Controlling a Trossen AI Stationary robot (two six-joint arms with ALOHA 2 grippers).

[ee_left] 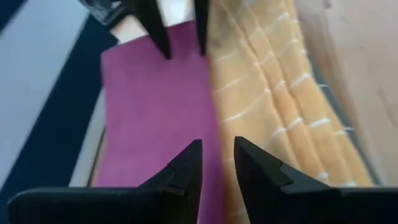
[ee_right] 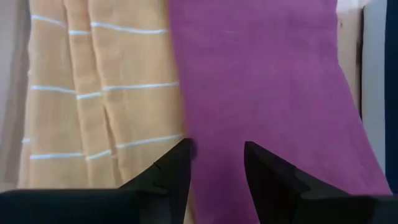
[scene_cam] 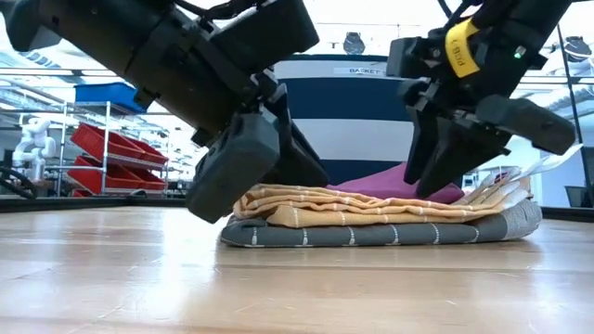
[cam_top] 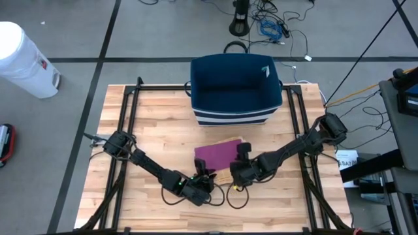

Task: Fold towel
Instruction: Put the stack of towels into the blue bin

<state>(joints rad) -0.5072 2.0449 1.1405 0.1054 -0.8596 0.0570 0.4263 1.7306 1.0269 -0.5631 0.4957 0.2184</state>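
Partly hidden: grey towel underneath.

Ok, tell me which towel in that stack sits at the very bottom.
The grey towel with pale stripes; the orange striped towel lies on it, the magenta towel on top.

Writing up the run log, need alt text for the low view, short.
Level across the wooden table: a stack of folded towels, grey at the bottom, orange above it, purple on top. The left gripper hangs at one end and the right gripper at the other, both just above the stack. A striped navy basket stands behind.
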